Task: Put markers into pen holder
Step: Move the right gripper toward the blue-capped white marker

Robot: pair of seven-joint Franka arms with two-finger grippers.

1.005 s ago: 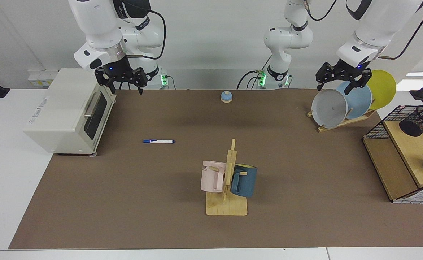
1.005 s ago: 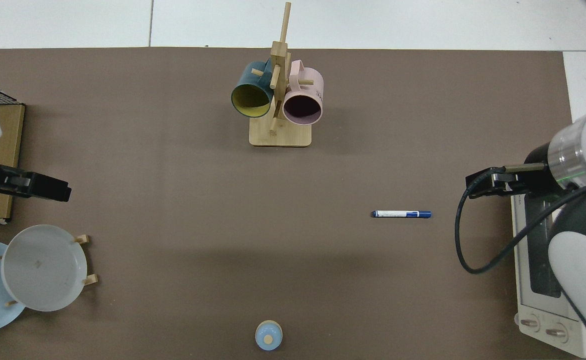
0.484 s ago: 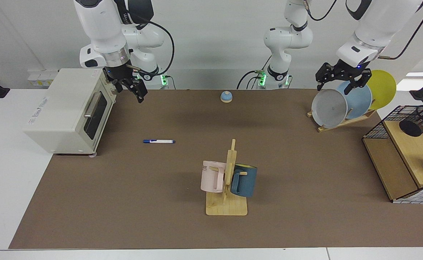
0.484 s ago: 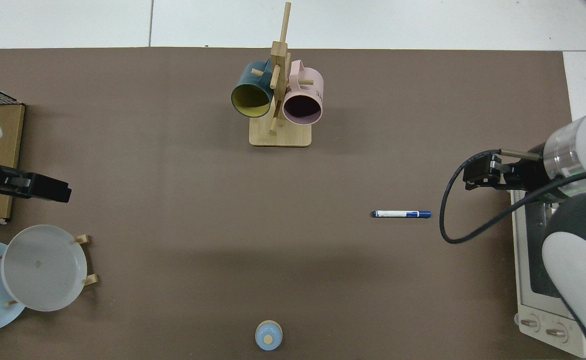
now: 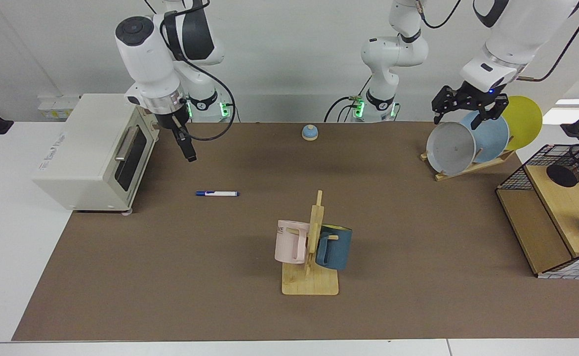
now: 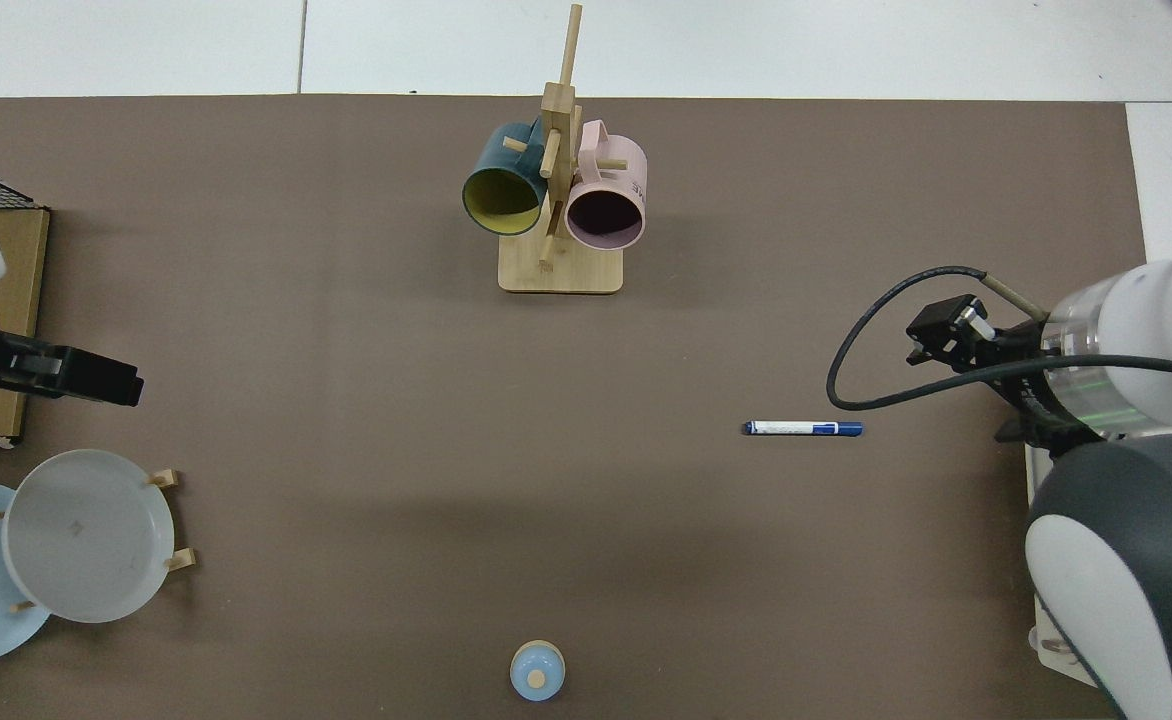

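The marker (image 5: 217,193) is lying flat on the brown mat (image 5: 220,277), white barrel between its dark blue cap and blue end, below and a little forward of the right gripper (image 5: 188,152), well apart from it and touching nothing else. That gripper is hanging in the air beside the toaster oven (image 5: 92,153), turned edge-on, so whether its jaws are apart or together cannot be told; nothing is showing between them. In the top view the marker (image 6: 802,428) is sitting just off the same gripper (image 6: 931,335). The pen holder (image 5: 577,164) is resting tilted on the wire-and-wood shelf (image 5: 541,232), far from both grippers. The left gripper (image 5: 467,111) is waiting above the plate rack (image 5: 467,165), jaws spread wide and empty, just over the grey plate (image 5: 450,148).
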